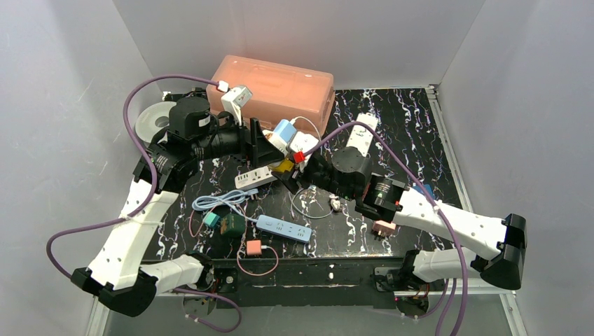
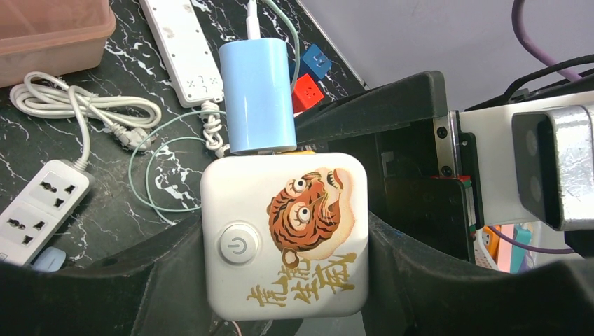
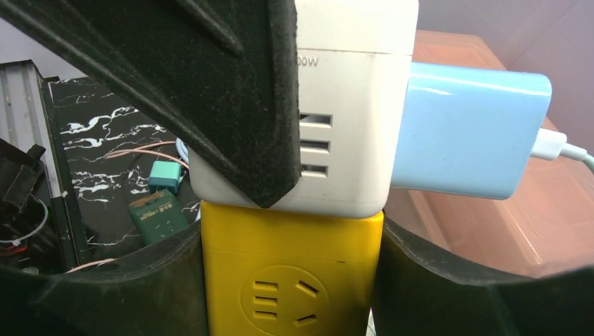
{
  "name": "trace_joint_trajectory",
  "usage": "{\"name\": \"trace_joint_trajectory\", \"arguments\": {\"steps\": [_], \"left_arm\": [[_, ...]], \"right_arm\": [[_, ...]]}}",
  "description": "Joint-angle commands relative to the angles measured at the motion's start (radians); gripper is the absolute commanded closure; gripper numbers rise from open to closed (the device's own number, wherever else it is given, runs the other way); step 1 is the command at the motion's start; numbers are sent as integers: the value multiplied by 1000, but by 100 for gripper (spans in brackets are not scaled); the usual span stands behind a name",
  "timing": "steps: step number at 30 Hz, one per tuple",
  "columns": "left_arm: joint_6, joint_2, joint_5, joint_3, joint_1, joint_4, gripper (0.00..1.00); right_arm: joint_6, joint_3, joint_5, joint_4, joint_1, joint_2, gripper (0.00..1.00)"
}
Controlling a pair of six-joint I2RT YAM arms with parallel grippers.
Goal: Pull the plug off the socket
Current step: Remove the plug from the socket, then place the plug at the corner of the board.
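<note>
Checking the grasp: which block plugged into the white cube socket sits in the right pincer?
The yellow cube adapter; the pale blue charger block sticks out sideways, ungripped.

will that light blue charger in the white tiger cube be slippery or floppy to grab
Likely rigid: the light blue charger block looks solid. Its smooth glossy shell may slip. Its thin white cable will probably flop.

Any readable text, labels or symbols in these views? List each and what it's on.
"00W", start hidden: side of the white cube socket.
Power symbol: its round button.
Gold Chinese characters under its tiger print: too stylised to read.
Green box label: too small.
</note>
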Motion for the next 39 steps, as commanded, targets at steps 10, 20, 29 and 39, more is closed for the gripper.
{"name": "trace_joint_trajectory", "arguments": {"steps": [10, 20, 29, 39], "left_arm": [[33, -34, 49, 71, -3, 60, 100], [47, -29, 39, 86, -3, 62, 100], [37, -20, 34, 89, -3, 75, 100], [69, -20, 34, 105, -3, 61, 100]], "right_arm": [[126, -183, 102, 75, -2, -114, 99], [198, -445, 152, 1, -1, -269, 99], [203, -504, 202, -51, 1, -337, 99], [316, -601, 347, 33, -2, -334, 99]]}}
